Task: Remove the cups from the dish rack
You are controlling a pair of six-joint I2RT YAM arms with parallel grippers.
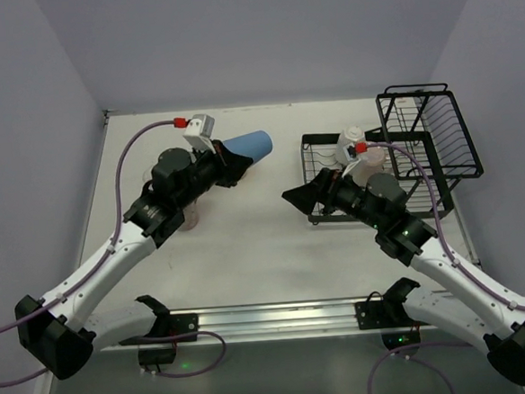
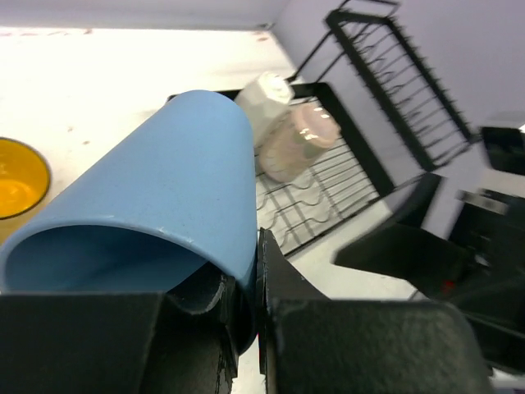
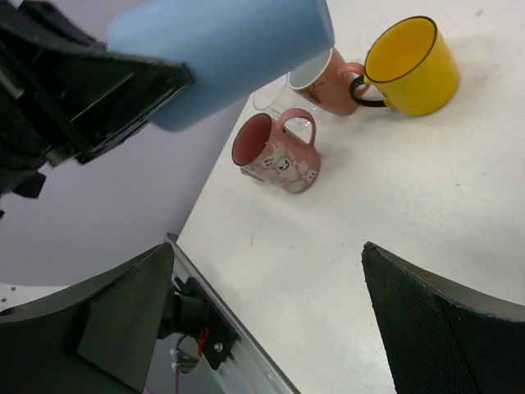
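My left gripper (image 1: 228, 164) is shut on the rim of a blue tumbler (image 1: 249, 145), held tilted above the table's left-centre; in the left wrist view one finger is inside the blue tumbler (image 2: 164, 197) and one outside. My right gripper (image 1: 304, 198) is open and empty, just left of the black dish rack (image 1: 425, 140). A white cup (image 1: 350, 139) and a pale beige cup (image 1: 373, 159) lie on the rack's flat tray (image 1: 318, 150). In the right wrist view, a patterned pink mug (image 3: 279, 156), a yellow mug (image 3: 410, 66), another pink mug (image 3: 318, 82) and a clear glass (image 3: 275, 98) stand on the table.
The rack's tall basket section (image 1: 437, 122) stands at the far right. A metal rail (image 1: 271, 318) runs along the table's near edge. Grey walls close in the table on the left, back and right. My left arm hides most of the unloaded cups in the top view.
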